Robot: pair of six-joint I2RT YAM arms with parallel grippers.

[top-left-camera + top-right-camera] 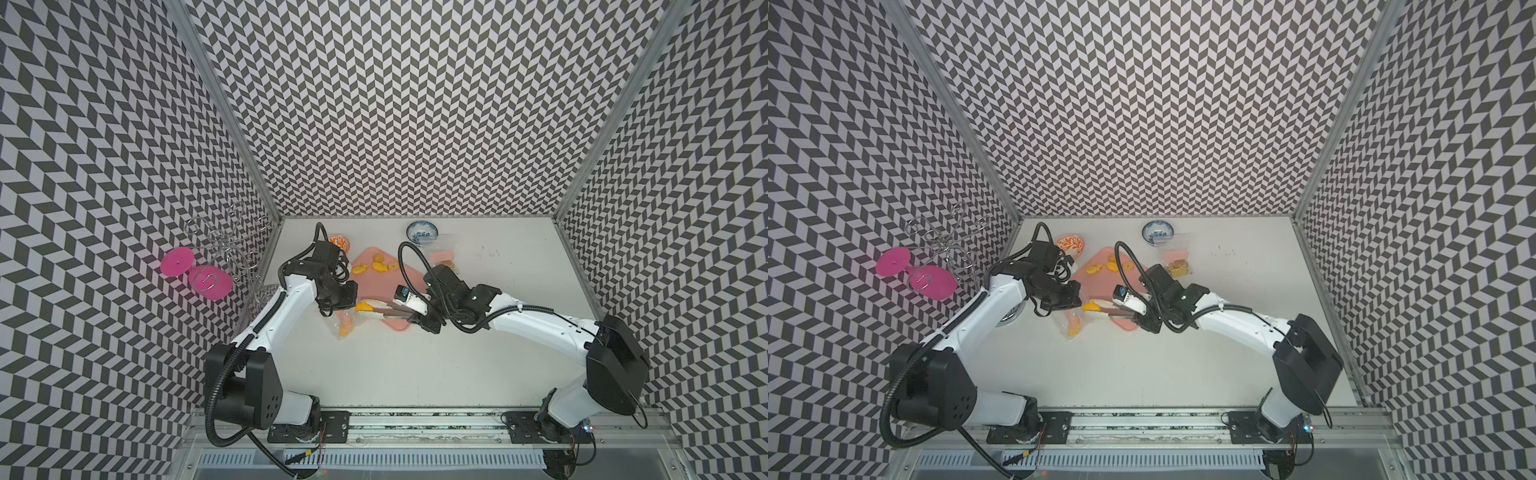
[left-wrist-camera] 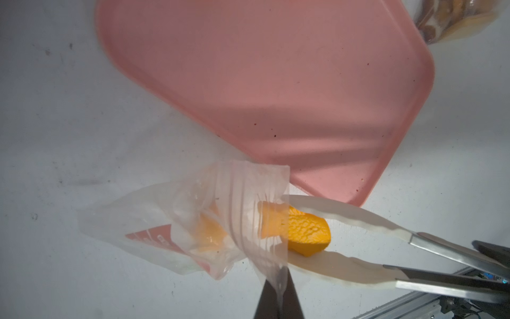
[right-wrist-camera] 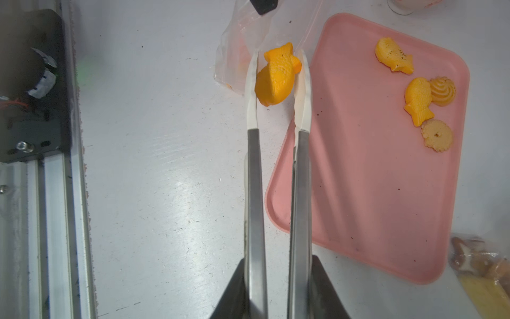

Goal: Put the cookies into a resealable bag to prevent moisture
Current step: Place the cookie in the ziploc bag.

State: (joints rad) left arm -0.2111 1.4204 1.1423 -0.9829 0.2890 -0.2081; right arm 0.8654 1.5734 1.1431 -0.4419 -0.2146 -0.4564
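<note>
1. The left gripper (image 2: 278, 292) is pinched tight on one edge of the bag (image 2: 176, 221). The bag is clear and thin. It is held up just beside the pink tray (image 3: 372, 193).
2. The right gripper (image 3: 278, 265) is squeezed part way shut on a pair of tongs (image 3: 254, 179). The white tips of the tongs hold an orange fish cookie (image 3: 276, 76).
3. The fish cookie is right at the mouth of the bag, just off the edge of the pink tray. In the left wrist view, one end of it is behind the plastic flap and the other end sticks out. I think it is about half in.
4. One orange cookie (image 2: 209, 232) lies inside the bag. Four more cookies (image 3: 418, 100) lie on the pink tray, at the end away from the bag.
5. The job right now looks like dropping the fish cookie into the bag. To do it well, the tongs should go a bit deeper, past the zip strip, before they open.
6. The left gripper should hold on and lift the flap so the mouth is wide.
7. The bag is soft, so a fast push could fold it shut. Then the fish cookie could fall on the table beside the pink tray. Go slow, and pull the tongs straight back out.
</note>
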